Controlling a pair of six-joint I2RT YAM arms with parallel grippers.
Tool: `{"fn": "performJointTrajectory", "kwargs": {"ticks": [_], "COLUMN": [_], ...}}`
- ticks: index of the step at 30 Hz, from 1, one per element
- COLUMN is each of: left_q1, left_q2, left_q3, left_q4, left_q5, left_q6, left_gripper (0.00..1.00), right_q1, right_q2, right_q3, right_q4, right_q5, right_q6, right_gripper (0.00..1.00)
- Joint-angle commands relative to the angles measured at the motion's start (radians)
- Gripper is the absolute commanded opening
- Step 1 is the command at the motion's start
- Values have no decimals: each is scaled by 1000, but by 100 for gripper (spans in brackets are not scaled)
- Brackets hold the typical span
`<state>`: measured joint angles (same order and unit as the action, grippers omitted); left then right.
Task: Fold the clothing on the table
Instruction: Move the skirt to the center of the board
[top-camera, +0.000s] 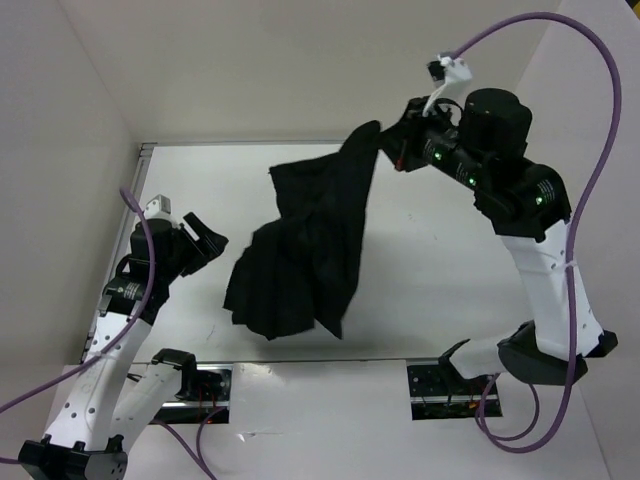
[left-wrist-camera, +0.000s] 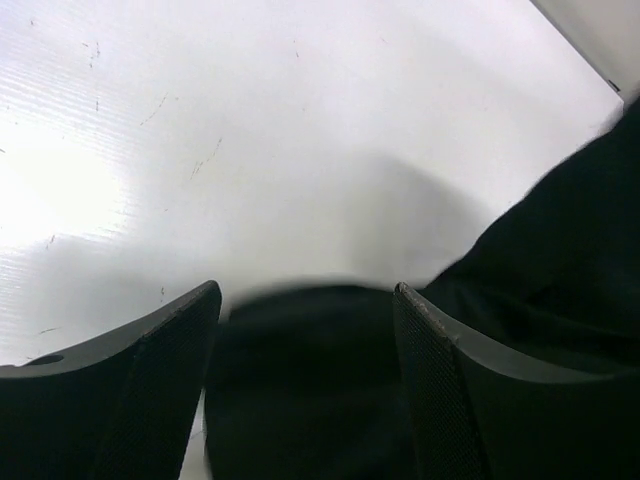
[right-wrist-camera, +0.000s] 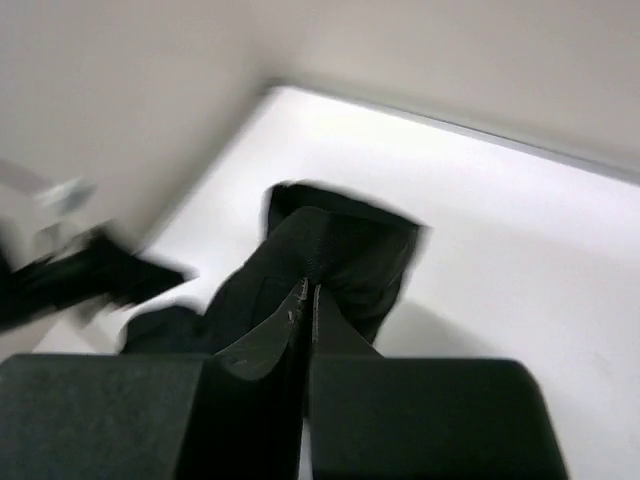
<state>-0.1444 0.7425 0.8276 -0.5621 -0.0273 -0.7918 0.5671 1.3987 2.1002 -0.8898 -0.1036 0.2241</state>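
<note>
The left arm (top-camera: 110, 330) rises from its base at the near left and leans toward the clothing (top-camera: 310, 250), its wrist turned so the left gripper (top-camera: 205, 240) points at the garment's left edge. It stops just short of that edge. Its jaws stand wide apart with nothing pinched between them, as the left wrist view (left-wrist-camera: 307, 290) shows. The right arm (top-camera: 545, 270) climbs steeply from its base, bends at the elbow well to the right of the clothing and reaches leftward. The right gripper (top-camera: 395, 145) is closed tight on the clothing's top corner, holding it lifted, fingers (right-wrist-camera: 330, 330) pressed together.
</note>
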Motion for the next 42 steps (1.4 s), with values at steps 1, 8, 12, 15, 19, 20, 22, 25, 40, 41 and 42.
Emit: {"fn": "performJointTrajectory", "kwargs": {"ticks": [1, 8, 12, 15, 19, 20, 22, 25, 40, 41, 42], "left_q1": [8, 8, 8, 8, 8, 8, 8, 8, 8, 8, 8], "left_q2": [-11, -81, -103, -112, -130, -130, -130, -130, -89, -75, -75], "left_q3": [-8, -47, -56, -56, -56, -56, -56, -56, -38, -38, -28], "left_q4": [-4, -22, -44, -44, -44, -44, -44, -44, -35, -26, -15], "left_q5": [15, 36, 36, 46, 46, 46, 46, 46, 46, 46, 55], "left_q6": [-9, -29, -38, -38, -38, -38, -38, -38, -18, -8, -7], "left_gripper": [77, 77, 77, 77, 77, 77, 77, 77, 78, 78, 78], "right_q1": [-42, -13, 65, 86, 86, 86, 86, 65, -199, -217, -217], "right_q2": [72, 91, 92, 92, 17, -3, -73, -150, 37, 67, 101], "right_q3": [-171, -247, -256, -269, -304, -304, -278, -255, -497, -497, -497], "right_q4": [-109, -58, -21, 8, 81, 112, 140, 163, 305, 321, 348], "right_q5": [506, 704, 492, 244, -127, -174, -253, -269, -232, -232, -223], "right_q6": [75, 95, 21, 12, 1, 1, 15, 50, 130, 130, 139], "right_gripper": [0, 0, 0, 0, 0, 0, 0, 0, 0, 0, 0]}}
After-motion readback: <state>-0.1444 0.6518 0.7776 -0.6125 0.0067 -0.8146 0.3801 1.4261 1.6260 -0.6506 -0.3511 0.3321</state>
